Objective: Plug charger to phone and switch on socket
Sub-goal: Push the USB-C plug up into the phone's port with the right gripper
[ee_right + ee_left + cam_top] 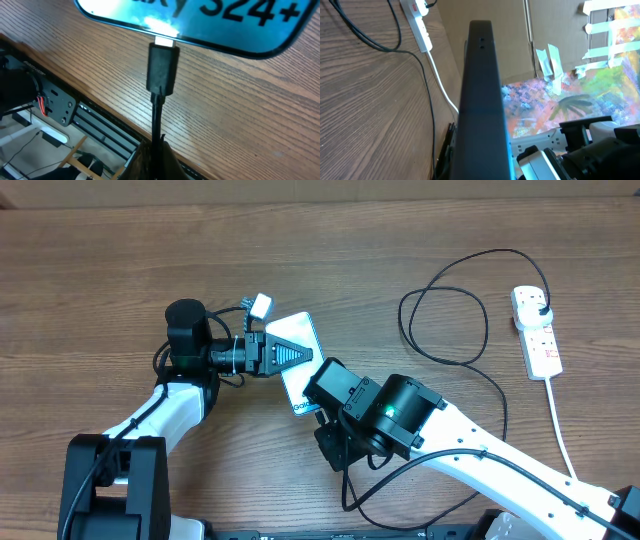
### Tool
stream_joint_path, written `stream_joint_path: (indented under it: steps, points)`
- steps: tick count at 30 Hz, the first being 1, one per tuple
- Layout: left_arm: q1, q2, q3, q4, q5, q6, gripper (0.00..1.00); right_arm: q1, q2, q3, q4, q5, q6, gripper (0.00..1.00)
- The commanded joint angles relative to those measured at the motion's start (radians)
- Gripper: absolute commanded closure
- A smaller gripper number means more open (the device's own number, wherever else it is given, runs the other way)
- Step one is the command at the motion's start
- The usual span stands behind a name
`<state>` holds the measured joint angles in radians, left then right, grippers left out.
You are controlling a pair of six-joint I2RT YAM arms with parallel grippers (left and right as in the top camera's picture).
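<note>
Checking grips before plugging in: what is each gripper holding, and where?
Left gripper: the phone, clamped at mid-length. Right gripper: the charger, pinched on its cable behind the connector.

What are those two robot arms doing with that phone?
The left gripper grips the phone. The right gripper holds the charger just behind its connector tip, and that tip is pressed right at the port on the phone's edge, with a bit of metal showing. The charger's other end sits in the socket on the right. I cannot tell whether the socket is switched on.
</note>
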<state>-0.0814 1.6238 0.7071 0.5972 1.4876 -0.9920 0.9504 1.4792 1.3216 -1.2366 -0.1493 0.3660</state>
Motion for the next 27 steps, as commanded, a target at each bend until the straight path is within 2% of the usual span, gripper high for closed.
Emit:
stream_joint_path:
  steps: [1, 5, 14, 27]
  points:
    - [-0.004, -0.002, 0.011, 0.002, 0.028, -0.003, 0.96, -0.003, -0.003, 0.007, 0.052, 0.026, 0.008, 0.96]
    - [-0.004, -0.002, 0.011, 0.001, 0.035, -0.003, 0.96, -0.003, -0.003, 0.007, 0.111, 0.048, 0.004, 0.96]
    - [-0.004, -0.002, 0.011, 0.002, 0.070, -0.002, 0.96, -0.003, -0.003, 0.007, 0.115, 0.269, 0.004, 0.96]
    - [-0.004, -0.002, 0.011, 0.002, 0.084, -0.003, 0.96, -0.003, -0.003, 0.007, 0.226, 0.280, 0.005, 0.96]
